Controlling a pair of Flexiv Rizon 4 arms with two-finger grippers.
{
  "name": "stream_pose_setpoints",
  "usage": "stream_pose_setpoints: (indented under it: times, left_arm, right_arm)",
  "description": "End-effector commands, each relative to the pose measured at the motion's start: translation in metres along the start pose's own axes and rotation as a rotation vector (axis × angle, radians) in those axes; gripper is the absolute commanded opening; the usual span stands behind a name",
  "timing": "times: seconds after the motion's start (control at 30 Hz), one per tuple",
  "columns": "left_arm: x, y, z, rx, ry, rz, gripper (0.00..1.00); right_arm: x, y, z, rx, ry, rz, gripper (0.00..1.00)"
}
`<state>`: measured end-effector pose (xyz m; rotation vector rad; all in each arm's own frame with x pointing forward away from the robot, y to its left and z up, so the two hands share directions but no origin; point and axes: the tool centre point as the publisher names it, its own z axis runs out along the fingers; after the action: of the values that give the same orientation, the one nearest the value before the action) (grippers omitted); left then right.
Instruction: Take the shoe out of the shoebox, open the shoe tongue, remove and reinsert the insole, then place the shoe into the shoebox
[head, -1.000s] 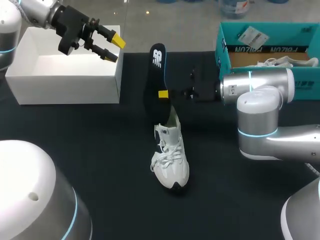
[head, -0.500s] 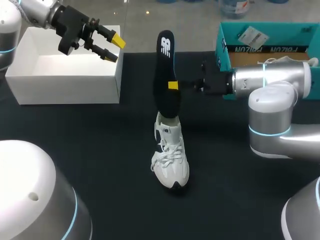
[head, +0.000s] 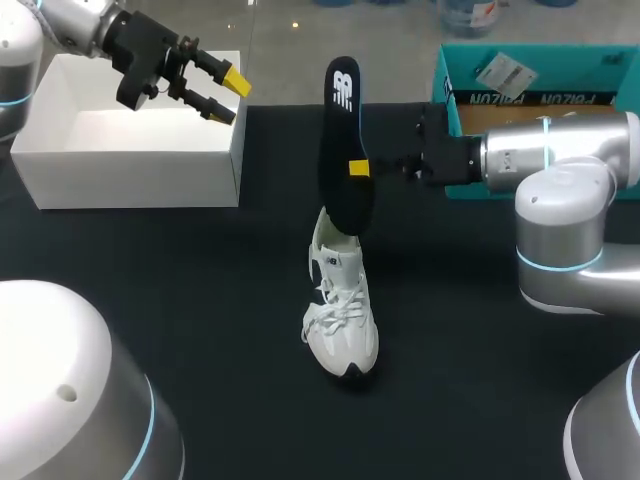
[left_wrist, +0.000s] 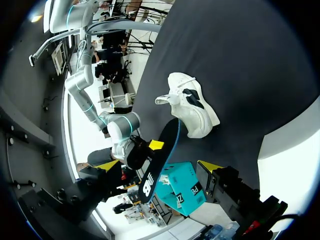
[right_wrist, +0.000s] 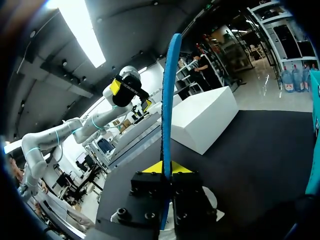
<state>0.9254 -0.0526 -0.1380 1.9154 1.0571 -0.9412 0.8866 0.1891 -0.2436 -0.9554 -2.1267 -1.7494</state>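
Dark tabletop (head: 180, 300) w/ white lace-up sneaker (head: 342, 310) mid-table. Right gripper (head: 357, 168) clamped on flat black foam insole (head: 340, 110), upright at heel opening. Left gripper (head: 227, 95) spread, empty. Prob reinsert step; next needs tip fed inside.

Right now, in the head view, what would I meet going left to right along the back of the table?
White rectangular box → black foam insole, held upright → teal cardboard shoebox.
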Motion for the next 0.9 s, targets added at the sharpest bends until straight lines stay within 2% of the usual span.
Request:
stream_pose_setpoints:
  times: [0.03,0.17,0.63,0.77,0.9]
  left_arm:
    - [0.0,0.0,0.0,0.001,0.003,0.001,1.0]
    - [0.0,0.0,0.0,0.001,0.003,0.001,1.0]
    - [0.0,0.0,0.0,0.001,0.003,0.001,1.0]
    - [0.0,0.0,0.0,0.001,0.003,0.001,1.0]
    - [0.0,0.0,0.0,0.001,0.003,0.001,1.0]
  right_arm:
    - [-0.005,-0.001,-0.001,-0.002,-0.007,-0.007,0.0]
    - [-0.01,-0.006,-0.008,0.004,-0.026,-0.001,0.0]
    - [-0.002,-0.04,-0.012,0.018,-0.069,0.061,0.0]
    - [-0.003,-0.04,-0.013,0.007,-0.079,0.057,0.0]
    - [-0.002,-0.031,-0.013,-0.002,-0.084,0.031,0.0]
